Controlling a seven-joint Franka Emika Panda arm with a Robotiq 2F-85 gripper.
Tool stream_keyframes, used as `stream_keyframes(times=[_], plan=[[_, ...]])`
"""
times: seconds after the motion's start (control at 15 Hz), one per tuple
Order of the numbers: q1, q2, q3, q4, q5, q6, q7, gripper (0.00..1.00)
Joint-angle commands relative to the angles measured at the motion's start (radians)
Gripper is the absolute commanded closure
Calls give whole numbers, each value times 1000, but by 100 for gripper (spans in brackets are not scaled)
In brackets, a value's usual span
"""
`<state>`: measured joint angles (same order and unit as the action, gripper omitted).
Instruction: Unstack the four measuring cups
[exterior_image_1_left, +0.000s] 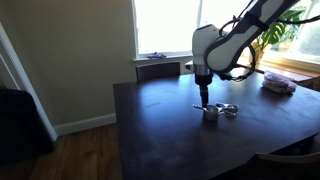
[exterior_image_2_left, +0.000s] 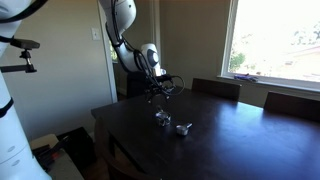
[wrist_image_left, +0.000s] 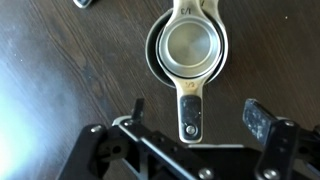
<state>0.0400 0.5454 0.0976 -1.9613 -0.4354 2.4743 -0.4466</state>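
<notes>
Daylight is coming through a window (exterior_image_1_left: 165, 25) behind a dark wooden surface (exterior_image_1_left: 160, 125), and a chair (exterior_image_1_left: 158, 69) is standing at its far edge. In both exterior views the white arm (exterior_image_1_left: 225, 40) is reaching down over the surface. The hand (exterior_image_1_left: 203, 97) is hanging just above a stack of measuring cups (exterior_image_1_left: 211, 114) without touching it. A loose cup (exterior_image_1_left: 231, 109) is lying just beside the stack, apart from it; in an exterior view the same pair is appearing as the stack (exterior_image_2_left: 163, 118) and the loose cup (exterior_image_2_left: 183, 128). The wrist view is looking straight down. There the stack (wrist_image_left: 187, 48) is sitting upright on the surface (wrist_image_left: 60, 70), with smaller shiny cups nesting inside a larger one. Their flat handles (wrist_image_left: 190, 105) are pointing in opposite directions, one toward the hand (wrist_image_left: 197, 108) and the rest away from it. The hand is standing wide open and is holding nothing. Its two fingers (wrist_image_left: 262, 122) are flanking the near handle, one on each side, clear of the metal. How many cups are nesting in the stack cannot be told.
</notes>
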Motion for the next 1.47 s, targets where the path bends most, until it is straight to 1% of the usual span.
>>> stream_keyframes(times=[0.0,0.33,0.4,0.47,0.53,0.6,0.67,0.87,1.2,1.27,1.33,1.4], plan=[[4,42,13,50,31,-11,-48,0],[3,90,4,90,22,-15,-54,0],[1,100,3,96,22,-17,-59,2],[-2,110,5,103,25,-22,-67,13],[-5,116,6,105,27,-23,-72,27],[-6,123,6,108,27,-24,-78,29],[-8,131,7,114,28,-26,-85,35],[-9,147,6,120,26,-29,-92,55],[-12,109,-6,75,12,0,-84,89],[-12,101,-9,67,8,9,-82,91],[-12,84,-13,48,2,23,-78,88],[-11,70,-18,33,-5,32,-75,93]])
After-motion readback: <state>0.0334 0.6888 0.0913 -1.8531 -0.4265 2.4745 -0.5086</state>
